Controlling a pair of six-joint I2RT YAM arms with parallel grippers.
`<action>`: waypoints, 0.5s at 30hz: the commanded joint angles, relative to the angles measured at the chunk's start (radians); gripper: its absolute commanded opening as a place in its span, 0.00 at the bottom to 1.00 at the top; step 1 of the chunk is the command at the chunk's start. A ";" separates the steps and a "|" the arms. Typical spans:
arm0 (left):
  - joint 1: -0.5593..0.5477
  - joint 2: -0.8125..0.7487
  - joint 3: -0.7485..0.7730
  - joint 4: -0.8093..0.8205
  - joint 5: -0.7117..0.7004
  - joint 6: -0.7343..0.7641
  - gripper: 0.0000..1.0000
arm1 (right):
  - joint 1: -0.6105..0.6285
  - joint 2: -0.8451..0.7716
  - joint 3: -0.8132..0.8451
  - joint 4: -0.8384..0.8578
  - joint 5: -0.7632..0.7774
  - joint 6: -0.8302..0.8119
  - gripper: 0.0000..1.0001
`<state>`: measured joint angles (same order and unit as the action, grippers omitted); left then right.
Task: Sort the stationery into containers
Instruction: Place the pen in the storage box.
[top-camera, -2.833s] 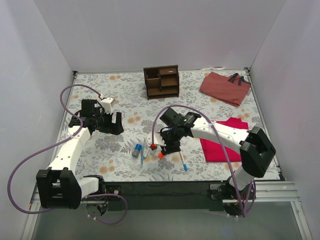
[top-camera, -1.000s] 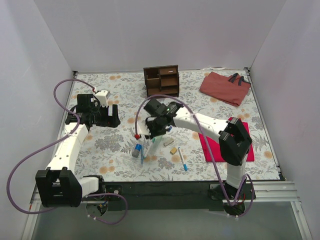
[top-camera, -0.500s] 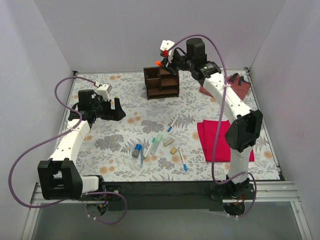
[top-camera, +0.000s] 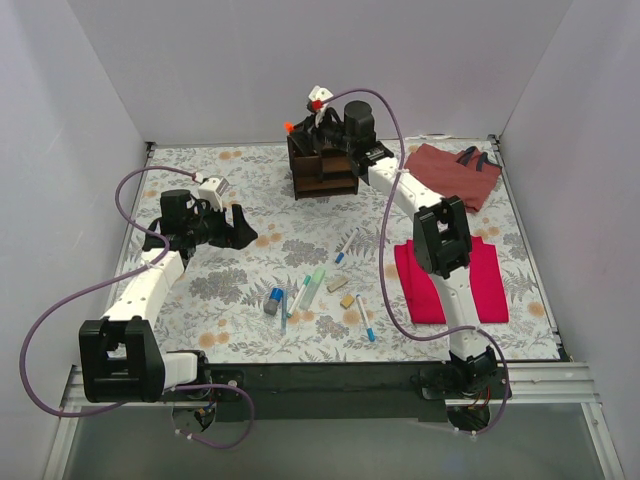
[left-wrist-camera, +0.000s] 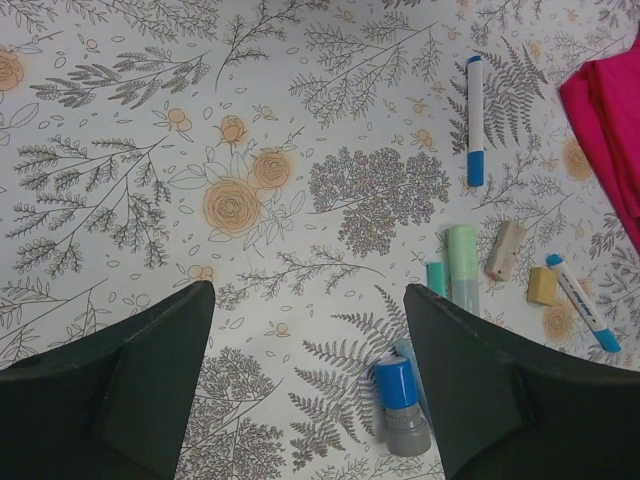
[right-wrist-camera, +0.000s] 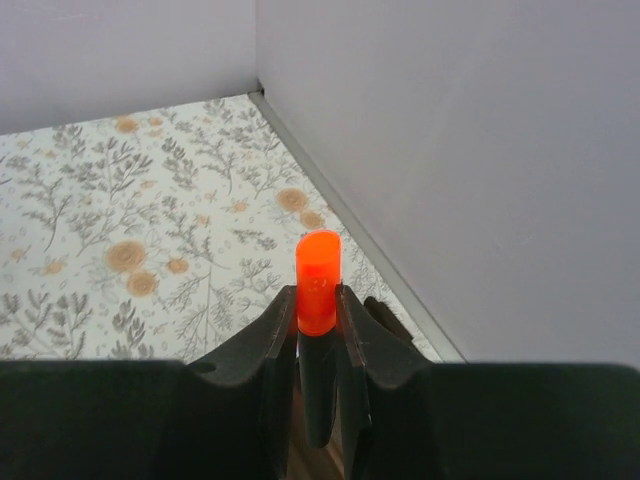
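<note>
My right gripper is shut on an orange-capped marker and holds it over the left end of the dark brown wooden organiser at the back. My left gripper is open and empty, hovering at the left. On the floral table lie a blue-grey cylinder, a green marker, a teal-capped white pen, two tan erasers, and two blue-tipped white pens. In the top view the same cluster lies front-centre.
A flat red cloth lies at the right, also at the left wrist view's right edge. A reddish-brown fabric bag sits at the back right. White walls close the table on three sides. Purple cables loop from both arms.
My right gripper carried the orange-capped marker from the table's middle to the back and now holds it over the organiser's left end. My left arm shifted slightly right.
</note>
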<state>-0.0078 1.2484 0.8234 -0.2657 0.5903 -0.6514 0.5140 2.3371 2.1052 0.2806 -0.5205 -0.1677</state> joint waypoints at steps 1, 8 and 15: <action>0.006 -0.030 -0.003 -0.016 0.019 0.006 0.77 | -0.023 0.031 0.102 0.235 0.077 0.077 0.01; 0.006 0.012 0.036 -0.040 0.019 0.013 0.76 | -0.025 0.083 0.084 0.295 0.120 0.118 0.01; 0.006 0.059 0.091 -0.043 -0.006 0.029 0.76 | -0.023 0.139 0.085 0.335 0.132 0.155 0.01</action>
<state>-0.0078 1.3056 0.8604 -0.3012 0.5877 -0.6418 0.4854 2.4363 2.1582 0.5335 -0.4149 -0.0505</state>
